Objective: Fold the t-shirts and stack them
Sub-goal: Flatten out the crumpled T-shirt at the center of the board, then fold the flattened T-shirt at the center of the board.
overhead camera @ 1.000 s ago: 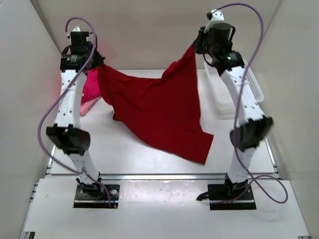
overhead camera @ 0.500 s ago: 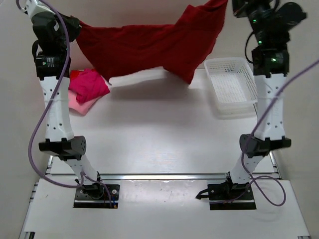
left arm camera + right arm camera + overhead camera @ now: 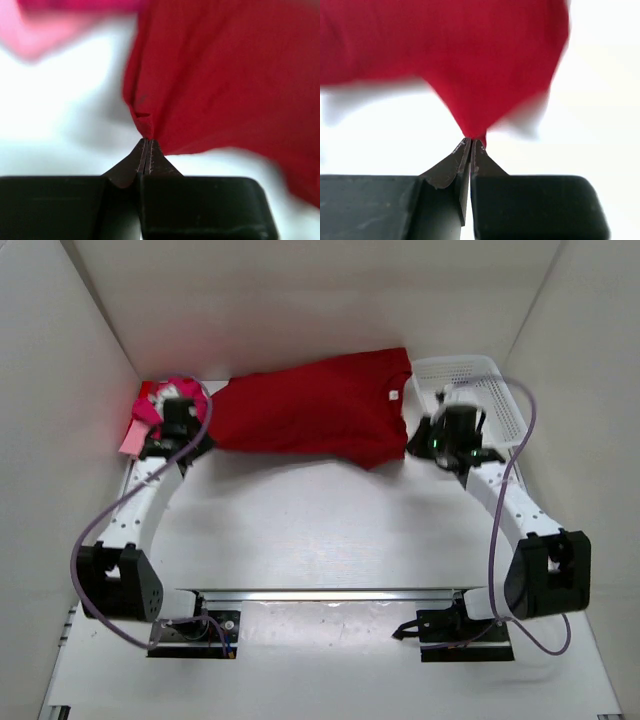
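Note:
The dark crimson t-shirt [image 3: 315, 410] hangs stretched sideways in the air over the far part of the table, its neck label toward the right. My left gripper [image 3: 208, 438] is shut on its left end, and the left wrist view shows the cloth [image 3: 225, 75] pinched at the gripper's tips [image 3: 146, 143]. My right gripper [image 3: 412, 443] is shut on the right end, with the red cloth [image 3: 470, 50] bunched into the gripper's tips [image 3: 472, 143]. A hot pink t-shirt [image 3: 152, 403] sits crumpled on a pale pink t-shirt [image 3: 130, 441] at the far left, behind my left wrist.
A white mesh basket [image 3: 495, 390] stands at the far right, just behind my right wrist. White walls close in the table at the back and on both sides. The pink pile sits close to the left wall.
Both arms have come down from high up and moved toward the front. The crimson shirt, which hung in the air between them, now hangs stretched low over the far table.

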### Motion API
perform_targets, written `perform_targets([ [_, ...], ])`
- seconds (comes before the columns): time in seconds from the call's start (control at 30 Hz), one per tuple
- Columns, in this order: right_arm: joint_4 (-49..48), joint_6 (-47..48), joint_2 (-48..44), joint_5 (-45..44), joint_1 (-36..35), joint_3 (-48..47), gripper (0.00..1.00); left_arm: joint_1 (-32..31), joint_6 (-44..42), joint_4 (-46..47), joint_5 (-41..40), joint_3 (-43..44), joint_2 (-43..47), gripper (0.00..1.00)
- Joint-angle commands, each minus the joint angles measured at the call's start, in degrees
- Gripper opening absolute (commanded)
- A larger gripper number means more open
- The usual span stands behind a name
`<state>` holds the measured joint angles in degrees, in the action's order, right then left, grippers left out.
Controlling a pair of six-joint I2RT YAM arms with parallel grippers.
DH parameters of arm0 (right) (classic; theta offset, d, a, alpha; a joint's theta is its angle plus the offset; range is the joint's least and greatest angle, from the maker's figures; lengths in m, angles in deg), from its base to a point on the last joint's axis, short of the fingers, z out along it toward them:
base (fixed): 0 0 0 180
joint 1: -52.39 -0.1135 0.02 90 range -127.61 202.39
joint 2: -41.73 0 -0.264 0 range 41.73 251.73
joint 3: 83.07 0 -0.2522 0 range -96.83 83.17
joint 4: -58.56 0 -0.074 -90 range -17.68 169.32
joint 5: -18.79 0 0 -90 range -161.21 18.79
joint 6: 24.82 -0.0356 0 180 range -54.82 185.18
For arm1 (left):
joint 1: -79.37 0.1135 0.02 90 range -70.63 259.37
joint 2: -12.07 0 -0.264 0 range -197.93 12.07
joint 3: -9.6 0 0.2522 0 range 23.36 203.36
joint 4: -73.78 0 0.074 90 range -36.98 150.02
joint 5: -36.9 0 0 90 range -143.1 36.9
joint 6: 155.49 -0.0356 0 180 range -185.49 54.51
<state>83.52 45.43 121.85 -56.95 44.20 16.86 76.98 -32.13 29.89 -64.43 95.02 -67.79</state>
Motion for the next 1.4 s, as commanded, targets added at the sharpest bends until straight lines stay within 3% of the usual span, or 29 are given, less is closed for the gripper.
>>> perform_targets([
  [0.0, 0.1, 0.0, -13.2, -0.6, -1.7, 13.1, 0.00, -6.2, -4.7, -2.2, -6.8, -9.7, 12.7, 0.00],
  [0.13, 4.5, -2.0, -21.8, 1.1, -2.7, 26.8, 0.00, -9.7, -5.8, -6.5, -9.5, -20.4, 20.4, 0.00],
  [0.3, 11.6, -2.4, -30.9, 3.4, -2.3, 37.5, 0.00, -10.2, -3.7, -11.7, -8.9, -33.8, 30.8, 0.00],
  [0.37, 15.1, -4.3, -35.9, 2.0, -4.7, 39.1, 0.00, -9.7, -6.3, -11.0, -6.5, -32.4, 33.2, 0.03],
  [0.5, 24.1, -6.2, -35.4, 0.1, -6.9, 34.3, 0.00, -12.2, -6.3, -20.7, -11.3, -26.0, 29.7, 0.00],
  [0.67, 36.7, -6.6, -47.1, 2.0, 0.5, 30.4, 0.00, -12.2, -5.5, -27.6, -12.5, -20.3, 30.4, 0.00],
  [0.8, 47.1, -5.1, -50.8, 0.2, 2.0, 26.6, 0.00, -12.6, -4.6, -29.3, -12.0, -19.8, 29.7, 0.00],
  [0.97, 53.9, -9.0, -53.7, -4.5, -1.7, 21.6, 0.00, -12.5, -3.6, -30.9, -10.2, -21.5, 28.4, 0.00],
  [1.17, 53.9, -19.4, -53.8, -14.2, -14.6, 19.9, 0.00, -12.5, -3.3, -32.4, -9.9, -21.3, 28.0, 0.00],
  [1.3, 47.4, -22.5, -44.7, -25.6, -26.4, 16.1, 0.00, -11.2, -2.8, -30.5, -8.5, -20.1, 25.6, 0.00],
  [1.37, 41.1, -17.4, -37.1, -26.6, -25.5, 14.2, 0.00, -10.9, -2.5, -29.3, -8.1, -17.4, 23.3, 0.00],
])
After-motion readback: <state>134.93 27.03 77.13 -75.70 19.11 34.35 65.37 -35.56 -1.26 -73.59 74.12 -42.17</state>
